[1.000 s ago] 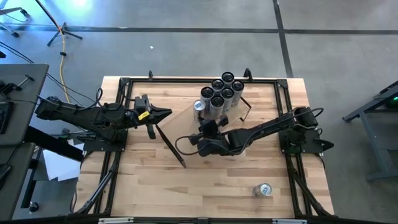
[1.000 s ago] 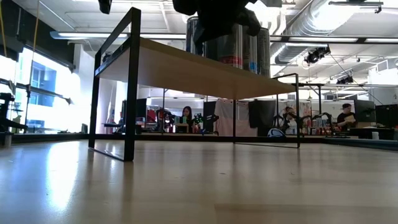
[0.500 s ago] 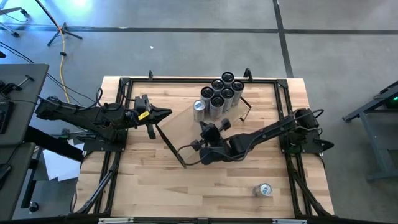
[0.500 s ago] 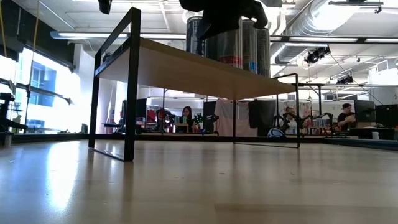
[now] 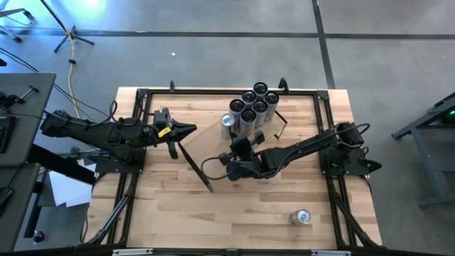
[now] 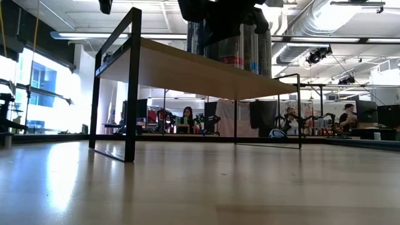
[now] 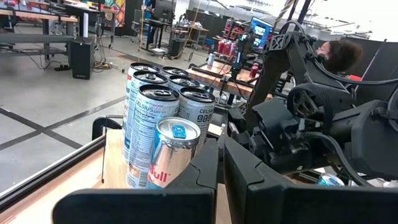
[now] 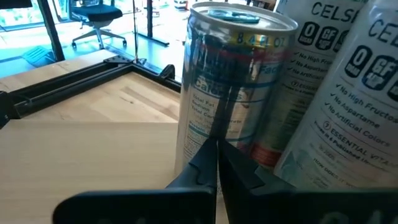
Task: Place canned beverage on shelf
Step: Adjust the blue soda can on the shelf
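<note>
Now: right gripper clenched and empty beside the cans on the shelf

Now the right gripper [image 5: 229, 151] hangs over the shelf [image 5: 213, 139], its two dark fingers [image 8: 214, 163] pressed together with nothing between them. Just ahead of their tips, in the right wrist view, stands an upright silver can [image 8: 233, 81] with blue and red print; whether the tips touch it cannot be told. Beside that can are the white Celsius cans [image 8: 339, 93], packed close. From above, the silver can [image 5: 227, 122] stands at the near edge of a tight cluster of tall dark-topped cans [image 5: 254, 107], all upright on the pale board, which lies slantwise across the wooden surface [image 5: 170, 206]. From the low view the shelf's board [image 6: 187, 65] stands raised on thin black brackets [image 6: 131, 87], with the cans [image 6: 240, 44] on top and the dark arm above them.

The left gripper [image 5: 186, 129] waits by the left end of the shelf, fingers [image 7: 242, 168] closed together and holding nothing; its wrist view looks across at the can cluster [image 7: 165, 112] and the right arm [image 7: 311, 118].

One more can [image 5: 303, 217] lies apart on the surface, near the front right corner.
</note>
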Tool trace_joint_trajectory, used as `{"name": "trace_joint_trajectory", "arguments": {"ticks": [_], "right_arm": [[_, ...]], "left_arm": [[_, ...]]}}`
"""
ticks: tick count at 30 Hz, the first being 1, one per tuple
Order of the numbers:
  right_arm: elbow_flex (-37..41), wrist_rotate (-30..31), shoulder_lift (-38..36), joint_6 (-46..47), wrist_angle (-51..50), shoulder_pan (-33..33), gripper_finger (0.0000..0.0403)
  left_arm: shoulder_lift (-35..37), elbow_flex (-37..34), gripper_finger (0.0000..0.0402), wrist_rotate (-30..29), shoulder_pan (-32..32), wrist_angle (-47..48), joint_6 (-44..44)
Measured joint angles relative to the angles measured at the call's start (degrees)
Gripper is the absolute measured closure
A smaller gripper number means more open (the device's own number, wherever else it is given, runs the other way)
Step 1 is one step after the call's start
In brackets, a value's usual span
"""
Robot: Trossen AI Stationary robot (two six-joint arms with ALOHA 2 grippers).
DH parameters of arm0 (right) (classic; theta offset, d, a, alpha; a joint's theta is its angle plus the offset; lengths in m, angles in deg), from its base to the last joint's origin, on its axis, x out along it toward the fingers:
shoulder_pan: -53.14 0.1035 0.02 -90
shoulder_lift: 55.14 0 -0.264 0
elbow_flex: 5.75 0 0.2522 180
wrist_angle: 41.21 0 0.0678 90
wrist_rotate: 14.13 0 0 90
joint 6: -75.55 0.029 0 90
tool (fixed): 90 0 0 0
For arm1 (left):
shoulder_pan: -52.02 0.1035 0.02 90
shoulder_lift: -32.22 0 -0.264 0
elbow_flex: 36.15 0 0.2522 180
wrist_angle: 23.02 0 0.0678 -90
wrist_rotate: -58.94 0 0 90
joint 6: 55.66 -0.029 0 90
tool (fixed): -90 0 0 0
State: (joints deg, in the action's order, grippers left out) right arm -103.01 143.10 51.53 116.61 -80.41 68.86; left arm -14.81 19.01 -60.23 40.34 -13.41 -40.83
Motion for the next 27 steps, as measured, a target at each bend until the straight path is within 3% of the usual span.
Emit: {"name": "trace_joint_trajectory", "arguments": {"ticks": [15, 27], "right_arm": [[0.0, -1.84, -0.02, -0.31, 1.77, -1.24, 0.0403], [0.0, -2.84, -0.04, -6.16, 6.36, -1.87, 0.0403]], "left_arm": [[0.0, 0.0, 0.0401, 0.0, 0.0, 0.0, -0.01], [0.0, 0.0, 0.0401, 0.0, 0.0, 0.0, 0.07]]}}
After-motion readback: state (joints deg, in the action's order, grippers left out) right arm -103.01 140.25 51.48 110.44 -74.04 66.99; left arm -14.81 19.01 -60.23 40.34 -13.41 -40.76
